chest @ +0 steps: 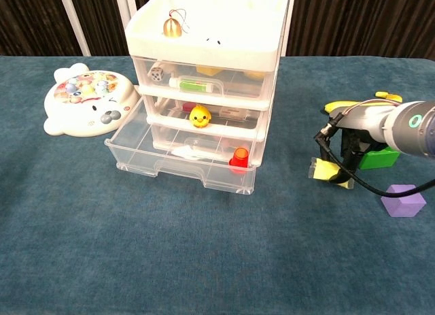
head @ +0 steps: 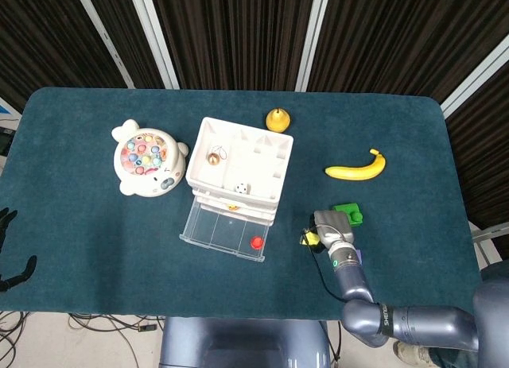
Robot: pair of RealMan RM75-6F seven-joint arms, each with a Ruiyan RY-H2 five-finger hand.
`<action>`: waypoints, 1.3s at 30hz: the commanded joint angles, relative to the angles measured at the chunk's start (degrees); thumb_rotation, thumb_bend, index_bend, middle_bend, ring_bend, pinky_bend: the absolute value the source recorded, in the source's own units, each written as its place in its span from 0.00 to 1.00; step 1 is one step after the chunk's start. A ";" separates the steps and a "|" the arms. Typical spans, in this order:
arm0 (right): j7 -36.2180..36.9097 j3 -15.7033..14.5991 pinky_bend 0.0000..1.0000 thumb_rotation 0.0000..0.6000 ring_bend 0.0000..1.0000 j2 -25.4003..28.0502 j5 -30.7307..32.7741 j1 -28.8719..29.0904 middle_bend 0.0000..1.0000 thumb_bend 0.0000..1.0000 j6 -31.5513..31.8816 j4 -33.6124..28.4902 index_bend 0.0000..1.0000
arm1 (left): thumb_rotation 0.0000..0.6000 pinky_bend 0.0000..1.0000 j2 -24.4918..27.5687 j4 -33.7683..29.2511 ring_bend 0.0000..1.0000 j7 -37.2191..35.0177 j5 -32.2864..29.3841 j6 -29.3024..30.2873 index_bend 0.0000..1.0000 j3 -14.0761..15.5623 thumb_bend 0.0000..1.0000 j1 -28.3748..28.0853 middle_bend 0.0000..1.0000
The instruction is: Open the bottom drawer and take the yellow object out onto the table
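The yellow object [chest: 325,171] lies low at the table, right of the white drawer unit [chest: 207,63], and my right hand [chest: 353,143] grips it from above. In the head view the right hand [head: 331,227] covers most of the yellow object [head: 312,238]. The clear bottom drawer [chest: 178,167] is pulled out, with a small red piece [chest: 238,158] in its front right corner. At the left frame edge only the dark fingertips of my left hand [head: 6,221] show, spread and holding nothing.
A green block [chest: 378,158] sits just behind the right hand and a purple block [chest: 403,200] in front of it. A banana [head: 355,168] lies further back. A fish toy [head: 147,157] lies left of the drawers, and a yellow chick [chest: 199,115] sits in the middle drawer.
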 commanded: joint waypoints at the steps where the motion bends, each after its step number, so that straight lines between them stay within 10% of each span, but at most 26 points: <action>1: -0.52 0.32 1.00 1.00 1.00 -0.23 0.98 0.46 1.00 0.18 -0.16 0.26 0.48 | 1.00 0.00 0.01 -0.02 0.00 0.03 0.00 -0.09 0.03 0.03 0.37 -0.03 0.00; 8: -1.24 0.53 1.00 1.00 1.00 2.00 3.38 0.89 1.00 0.06 -0.79 -1.79 0.31 | 1.00 0.00 -0.03 -0.08 0.00 0.17 -0.03 -0.02 0.03 0.02 0.37 -0.01 0.00; 21: 10.26 3.51 0.91 1.00 0.96 20.43 -4.17 -7.04 0.85 0.09 1.57 -17.16 0.29 | 1.00 0.00 -0.20 -0.01 0.00 0.59 0.09 0.03 0.03 0.01 0.37 -0.08 0.00; 31: 23.57 -3.91 0.34 1.00 0.34 31.91 -26.50 -20.51 0.20 0.10 0.37 -19.05 0.16 | 1.00 0.00 -0.65 -0.33 0.00 1.89 0.36 0.07 0.03 0.05 0.37 -0.32 0.00; 39: 29.38 -12.36 0.24 1.00 0.22 28.47 -53.05 -32.44 0.12 0.05 11.79 -9.56 0.12 | 1.00 0.00 -0.83 -0.58 0.00 2.71 0.51 0.67 0.03 0.02 0.37 -0.19 0.00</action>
